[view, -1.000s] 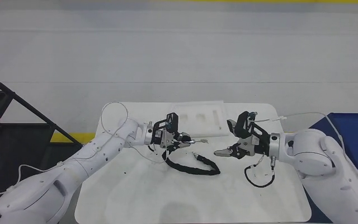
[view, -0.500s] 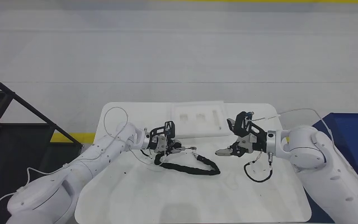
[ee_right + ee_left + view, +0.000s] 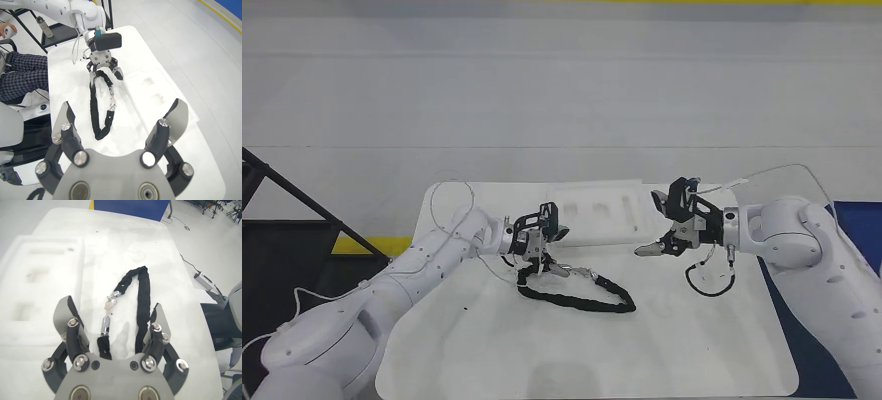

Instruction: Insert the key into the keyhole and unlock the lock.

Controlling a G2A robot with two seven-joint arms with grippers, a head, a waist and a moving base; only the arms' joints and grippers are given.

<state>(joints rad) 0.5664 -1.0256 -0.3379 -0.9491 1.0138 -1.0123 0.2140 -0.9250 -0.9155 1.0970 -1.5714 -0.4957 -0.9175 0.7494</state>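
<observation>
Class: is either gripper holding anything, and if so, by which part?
Nothing is held. The left gripper stands open over the black fabric-sleeved chain lock; the right gripper is open and empty.

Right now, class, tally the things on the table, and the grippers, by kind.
Lock: 1
Key: 1
Foam tray: 1
Grippers: 2, left gripper and right gripper
Total: 5
</observation>
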